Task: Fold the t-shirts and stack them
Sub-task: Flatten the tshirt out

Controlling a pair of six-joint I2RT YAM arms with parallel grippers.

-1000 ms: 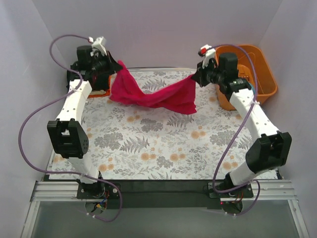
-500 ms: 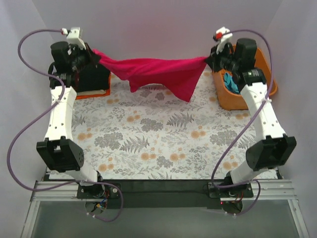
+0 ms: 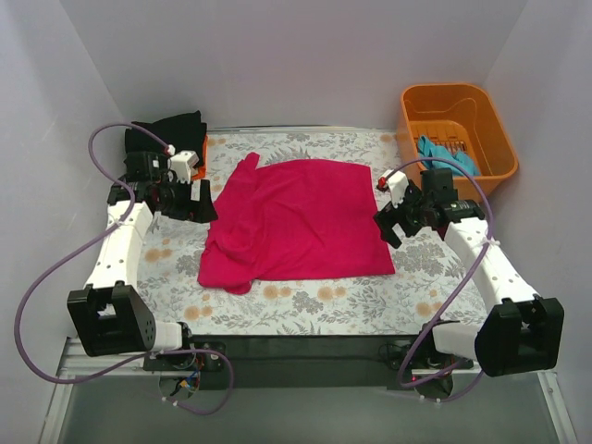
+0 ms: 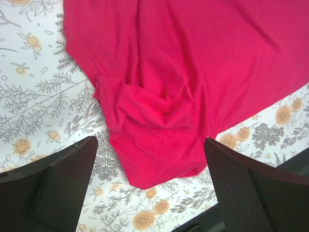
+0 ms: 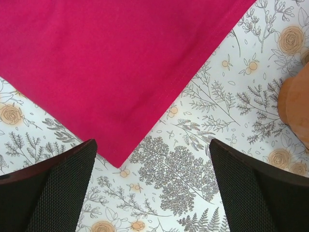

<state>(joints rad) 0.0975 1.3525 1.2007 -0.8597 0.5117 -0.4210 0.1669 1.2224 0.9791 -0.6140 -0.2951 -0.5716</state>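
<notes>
Left end effector (image 3: pixel 196 201) and right end effector (image 3: pixel 392 220) stand wide open, empty, flanking the magenta-pink t-shirt (image 3: pixel 305 217). Stretched aloft half a second ago, it now lies spread.

Spread wide, the right pincer (image 5: pixel 152 150) hangs over a corner of the magenta t-shirt (image 5: pixel 111 63) on floral tablecloth (image 5: pixel 217 111).

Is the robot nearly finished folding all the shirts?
Not yet. Done: a folded black shirt sits in the far left corner. In hand: nothing is gripped; the pink shirt lies spread on the table, one side rumpled, with the left claw and right claw open beside it. Still to do: folding it, and the teal shirt in the orange basket.
</notes>
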